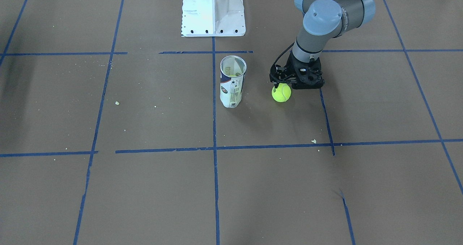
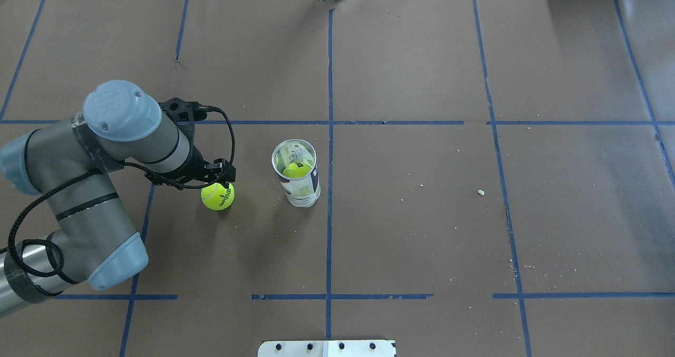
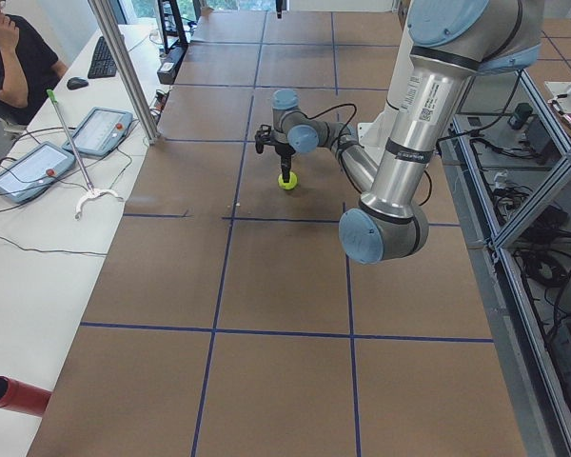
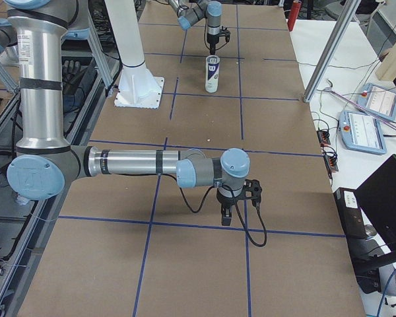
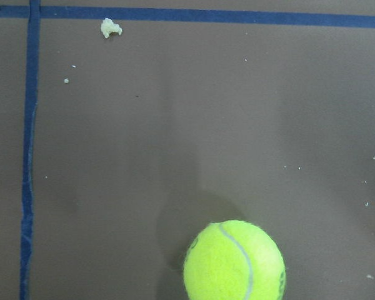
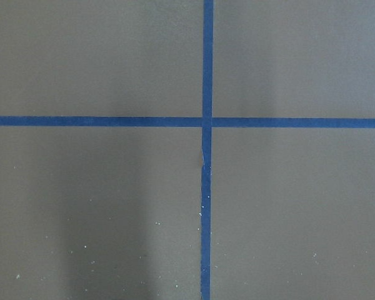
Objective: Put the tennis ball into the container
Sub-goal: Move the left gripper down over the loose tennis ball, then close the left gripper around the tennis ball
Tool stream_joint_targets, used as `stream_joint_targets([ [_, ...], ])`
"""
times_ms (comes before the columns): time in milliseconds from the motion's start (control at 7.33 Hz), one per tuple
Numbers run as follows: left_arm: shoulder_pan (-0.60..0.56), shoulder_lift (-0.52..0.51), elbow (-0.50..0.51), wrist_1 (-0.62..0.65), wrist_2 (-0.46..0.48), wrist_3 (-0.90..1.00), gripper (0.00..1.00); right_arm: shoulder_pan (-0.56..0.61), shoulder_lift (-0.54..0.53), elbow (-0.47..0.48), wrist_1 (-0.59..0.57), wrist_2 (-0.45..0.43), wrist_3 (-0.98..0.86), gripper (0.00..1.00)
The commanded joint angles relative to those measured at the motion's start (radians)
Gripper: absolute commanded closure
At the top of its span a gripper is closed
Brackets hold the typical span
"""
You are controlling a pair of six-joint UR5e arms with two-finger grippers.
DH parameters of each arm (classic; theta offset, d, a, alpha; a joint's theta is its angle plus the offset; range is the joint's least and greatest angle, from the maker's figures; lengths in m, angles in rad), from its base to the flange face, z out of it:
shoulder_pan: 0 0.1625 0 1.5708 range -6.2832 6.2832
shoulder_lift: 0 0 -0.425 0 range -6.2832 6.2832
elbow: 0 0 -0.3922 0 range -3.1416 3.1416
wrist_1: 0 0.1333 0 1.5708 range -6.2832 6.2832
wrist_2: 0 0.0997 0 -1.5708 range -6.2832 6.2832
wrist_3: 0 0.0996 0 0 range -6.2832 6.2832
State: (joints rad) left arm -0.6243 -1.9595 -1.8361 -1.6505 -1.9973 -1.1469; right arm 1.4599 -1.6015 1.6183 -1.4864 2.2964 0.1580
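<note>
1. Front-facing: the left gripper (image 1: 277,87) points down, its tip right at the top of the tennis ball (image 1: 281,93). The fingers stand wide open, pinching nothing. The ball sits on the brown table (image 1: 152,194), near the container (image 1: 232,82) but apart from it. The container stands upright with its mouth open. The white pedestal (image 1: 213,11) stands beyond it, toward the robot.
2. Overhead: the ball lies on the robot's left of the container, with dark print showing on its upper side. A second ball (image 2: 296,170) sits inside the container.
3. Exterior left: the left arm stretches out over the table, and the ball is directly below its gripper tip.
4. Exterior right: the right gripper (image 4: 226,216) hangs with fingers down, high over the table and well apart from the container. I cannot tell how its jaws stand. The left gripper shows small, beyond the container.
5. Left wrist: the ball is at the bottom edge, resting on the table with its shadow beside it. A white crumb (image 5: 110,27) lies near the blue tape (image 5: 30,156).
6. Right wrist: a crossing of tape lines on the table surface.
</note>
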Motion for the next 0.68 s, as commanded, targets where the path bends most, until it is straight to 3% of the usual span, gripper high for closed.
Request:
stream_joint_targets([
  [0, 0.002, -0.002, 0.049, -0.060, 0.000, 0.001, 0.00, 0.000, 0.000, 0.000, 0.000, 0.000, 0.000, 0.00],
  [545, 0.024, -0.004, 0.081, -0.091, 0.000, -0.002, 0.00, 0.000, 0.000, 0.000, 0.000, 0.000, 0.000, 0.00],
])
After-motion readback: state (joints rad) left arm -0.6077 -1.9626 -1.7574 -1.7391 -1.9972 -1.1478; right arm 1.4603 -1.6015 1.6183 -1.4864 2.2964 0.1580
